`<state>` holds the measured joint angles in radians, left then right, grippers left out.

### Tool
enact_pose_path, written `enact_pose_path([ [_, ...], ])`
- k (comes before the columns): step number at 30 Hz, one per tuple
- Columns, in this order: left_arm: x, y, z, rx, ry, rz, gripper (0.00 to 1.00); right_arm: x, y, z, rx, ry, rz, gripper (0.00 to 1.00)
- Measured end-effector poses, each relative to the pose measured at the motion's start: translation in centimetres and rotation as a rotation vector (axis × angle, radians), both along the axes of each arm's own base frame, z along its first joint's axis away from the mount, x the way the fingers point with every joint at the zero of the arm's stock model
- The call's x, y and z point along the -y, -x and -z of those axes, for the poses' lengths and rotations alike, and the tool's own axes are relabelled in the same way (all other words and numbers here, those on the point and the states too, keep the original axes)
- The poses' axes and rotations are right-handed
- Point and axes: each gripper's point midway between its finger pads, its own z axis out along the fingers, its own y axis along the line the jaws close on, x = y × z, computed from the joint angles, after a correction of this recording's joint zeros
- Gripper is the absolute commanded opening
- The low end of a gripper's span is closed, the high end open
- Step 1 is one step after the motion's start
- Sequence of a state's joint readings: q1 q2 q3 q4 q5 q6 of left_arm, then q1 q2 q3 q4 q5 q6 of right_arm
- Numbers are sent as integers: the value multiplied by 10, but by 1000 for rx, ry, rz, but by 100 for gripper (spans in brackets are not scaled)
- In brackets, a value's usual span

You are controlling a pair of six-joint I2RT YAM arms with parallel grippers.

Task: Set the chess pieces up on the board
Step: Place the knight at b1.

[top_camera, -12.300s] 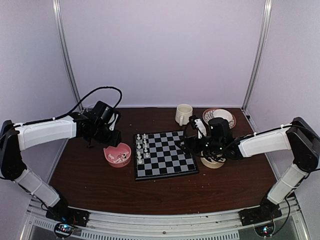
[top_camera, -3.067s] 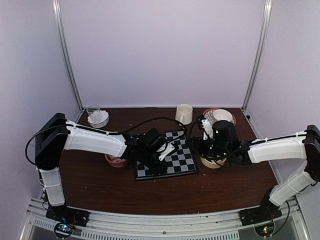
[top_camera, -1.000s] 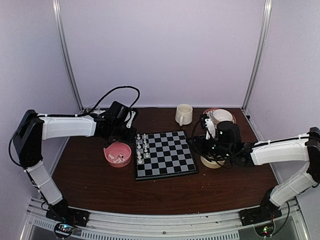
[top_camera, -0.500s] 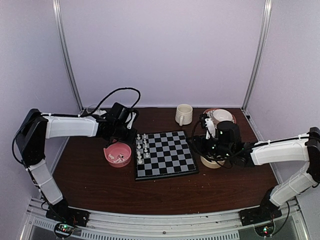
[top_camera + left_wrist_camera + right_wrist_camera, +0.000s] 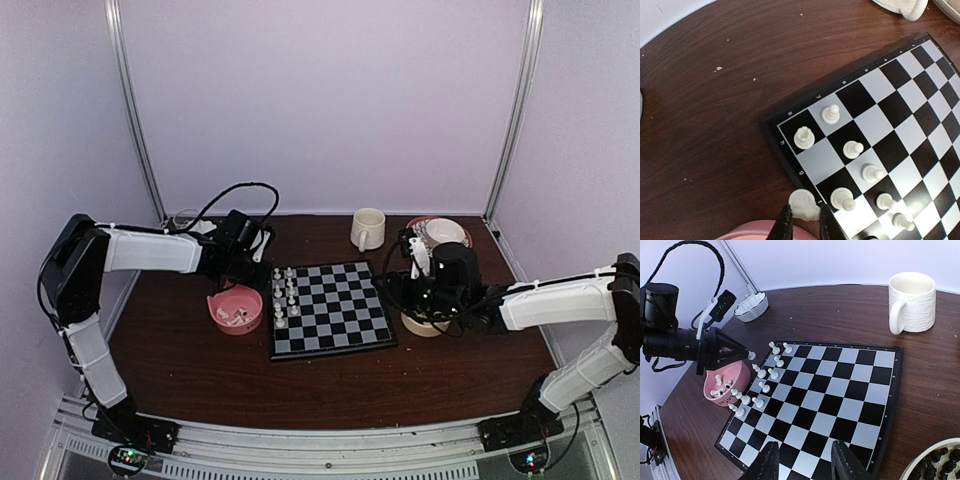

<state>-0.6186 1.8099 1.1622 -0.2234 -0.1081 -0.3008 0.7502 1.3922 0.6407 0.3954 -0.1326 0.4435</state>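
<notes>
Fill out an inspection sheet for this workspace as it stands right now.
Surface: dark wooden table, a few pale crumbs.
Job's things: board lies flat; white chess pieces stand in two lines along its left edge; more lie in the pink bowl; black ones in the tan bowl.
Clutter: white mug, plate with a pale bowl on it, small glass dish.
Hands: left hand shut on a white piece at the board's edge; right hand open, empty, by the board's right edge.
Cables: black cable loops above the left arm.
Surroundings: pale walls, metal posts.
</notes>
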Motion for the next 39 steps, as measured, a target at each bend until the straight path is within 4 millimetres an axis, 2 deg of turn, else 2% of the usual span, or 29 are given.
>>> enact_pose_path([
  [8,3,-5,12,-10,-10,2,9,0,0,1,-1,0,-2,38],
  [20,6,-18,17,-12,-5,-3,9,-1,0,0,0,-1,-2,38],
  [39,14,-19,26,-50,24,28,9,-1,0,0,0,0,-2,38],
])
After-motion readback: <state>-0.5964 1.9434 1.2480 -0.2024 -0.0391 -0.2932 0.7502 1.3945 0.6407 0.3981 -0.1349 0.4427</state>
